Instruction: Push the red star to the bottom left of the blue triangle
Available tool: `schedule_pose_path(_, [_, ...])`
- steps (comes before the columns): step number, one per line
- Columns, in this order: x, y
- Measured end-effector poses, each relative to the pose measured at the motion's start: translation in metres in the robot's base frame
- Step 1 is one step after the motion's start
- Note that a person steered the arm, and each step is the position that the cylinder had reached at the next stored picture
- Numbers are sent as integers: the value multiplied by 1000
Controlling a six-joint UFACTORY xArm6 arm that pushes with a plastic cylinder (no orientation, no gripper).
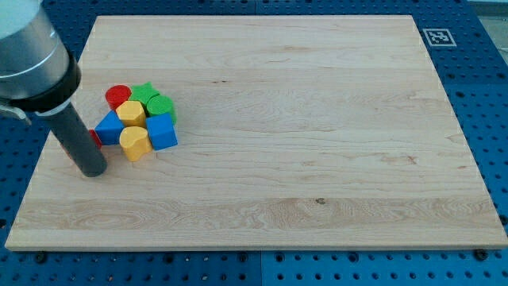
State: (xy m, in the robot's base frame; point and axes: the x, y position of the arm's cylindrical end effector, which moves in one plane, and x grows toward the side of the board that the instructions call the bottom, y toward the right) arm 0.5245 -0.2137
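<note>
The blocks sit in one tight cluster at the board's left. The blue triangle (109,127) is on the cluster's left side. Only a small red sliver of the red star (95,138) shows, at the triangle's lower left; my rod hides the rest. My tip (90,170) rests on the board just below the star, seemingly touching it. Also in the cluster are a red cylinder (118,96), a green star (144,92), a second green block (161,106), a yellow hexagon (132,112), a yellow heart (135,143) and a blue cube (162,132).
The wooden board (302,135) lies on a blue pegboard table (492,95). A black-and-white marker (436,36) is at the board's top right corner. The board's left edge is close to my tip.
</note>
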Motion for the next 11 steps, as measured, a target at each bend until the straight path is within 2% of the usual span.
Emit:
schedule_pose_path(1, [4,9])
schedule_pose_path(2, [26,4])
schedule_pose_path(3, [22,-42])
schedule_pose_path(4, [13,-59])
schedule_pose_path(5, [7,-26])
schedule_pose_path(7, [-11,-7])
schedule_pose_path(8, [-6,-5])
schedule_pose_path(9, [4,-17])
schedule_pose_path(10, [2,-64])
schedule_pose_path(11, [-29,-74])
